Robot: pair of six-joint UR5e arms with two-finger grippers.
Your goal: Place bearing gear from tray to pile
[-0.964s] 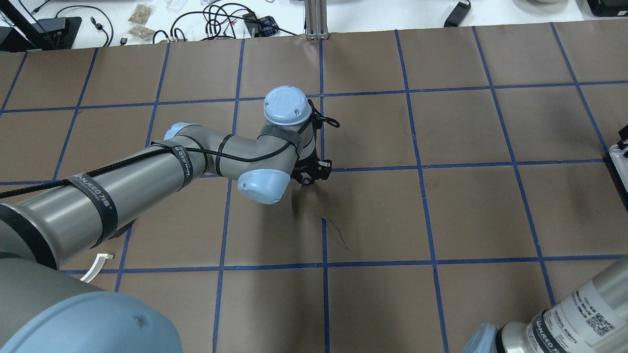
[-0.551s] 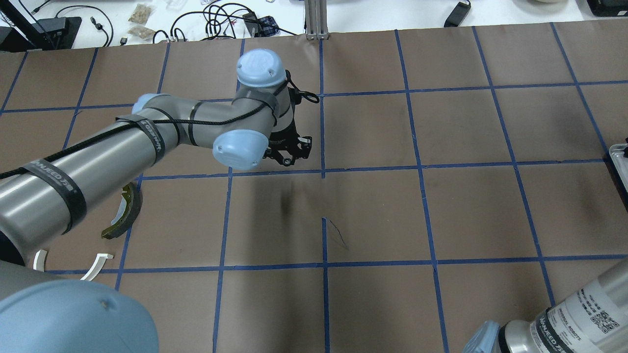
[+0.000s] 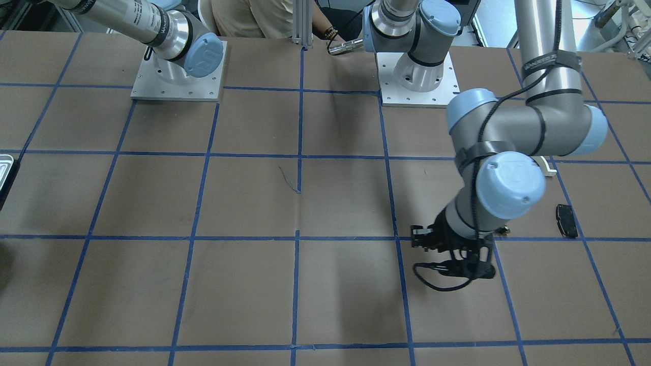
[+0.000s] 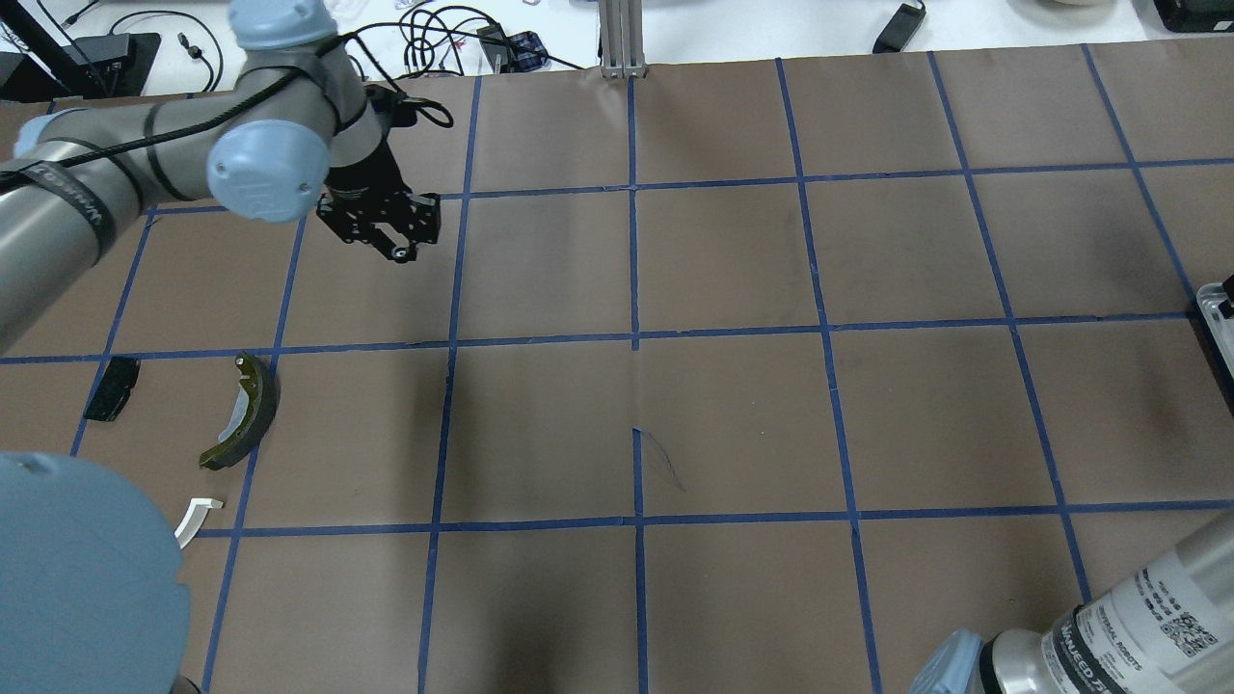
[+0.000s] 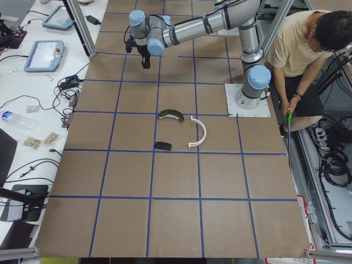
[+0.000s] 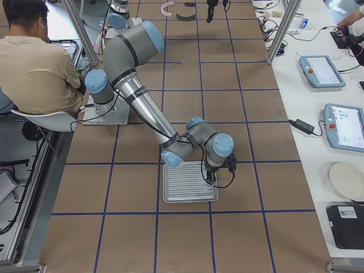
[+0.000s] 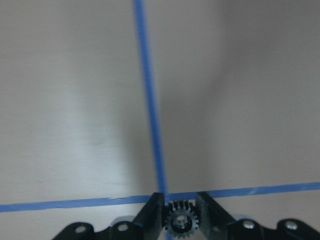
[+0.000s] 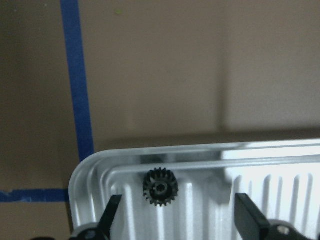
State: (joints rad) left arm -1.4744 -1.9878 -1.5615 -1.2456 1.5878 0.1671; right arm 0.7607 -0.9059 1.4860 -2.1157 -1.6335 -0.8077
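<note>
My left gripper (image 4: pixel 397 251) is shut on a small black bearing gear (image 7: pixel 180 220) and holds it above the brown table, beyond the pile and to its right. The pile lies at the near left: a grey-olive brake shoe (image 4: pixel 241 410), a black pad (image 4: pixel 112 387) and a white arch (image 4: pixel 198 516). My right gripper (image 8: pixel 179 212) is open over a corner of the silver tray (image 8: pixel 90 170), where another black gear (image 8: pixel 160 187) lies between its fingers (image 8: pixel 111 212). The tray's edge shows at the far right of the overhead view (image 4: pixel 1213 304).
Blue tape lines (image 4: pixel 634 337) divide the brown table cover into squares. Cables and small items (image 4: pixel 434 39) lie on the white bench beyond the far edge. An operator (image 5: pixel 308 49) sits behind the robot bases. Tablets (image 6: pixel 321 71) lie on a side bench.
My left arm has swung left and farther from the robot with the gear in its gripper. This has uncovered the brake shoe and the black pad.
</note>
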